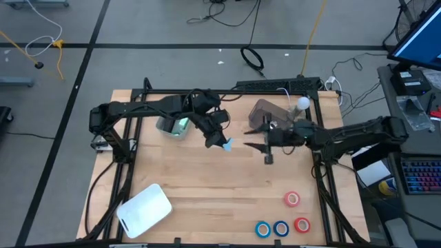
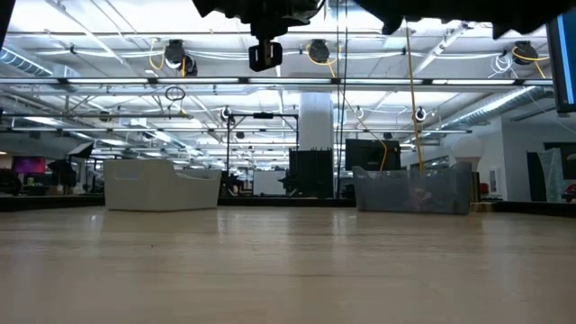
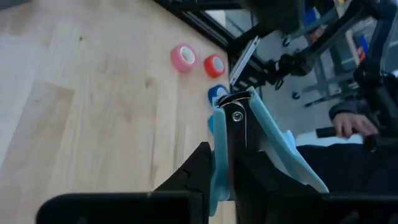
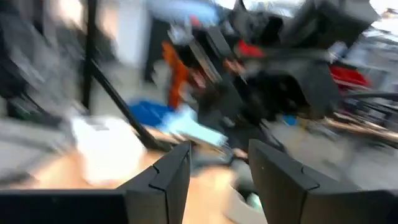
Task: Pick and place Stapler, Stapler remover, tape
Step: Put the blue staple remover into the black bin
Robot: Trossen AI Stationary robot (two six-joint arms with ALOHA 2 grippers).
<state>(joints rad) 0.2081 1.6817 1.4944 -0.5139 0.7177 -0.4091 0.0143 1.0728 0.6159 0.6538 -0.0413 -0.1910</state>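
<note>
Tabletop (image 1: 207,179) of pale wood under left end effector (image 1: 226,143) clamping light-blue stapler remover (image 3: 267,143); right end effector (image 1: 256,146) parted, empty.

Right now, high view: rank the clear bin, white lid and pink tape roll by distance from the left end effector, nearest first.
From the left end effector, mid-table:
1. Clear bin, just beyond, toward the right arm.
2. Pink tape roll, near right corner.
3. White lid, near left corner, only slightly farther than the roll.

place: robotics lab | evidence: ceiling pipes (image 2: 270,85), floor cables (image 1: 251,56) (open hall), monitor (image 1: 420,34)

right wrist view blurred, arms (image 2: 270,13) cropped overhead
</note>
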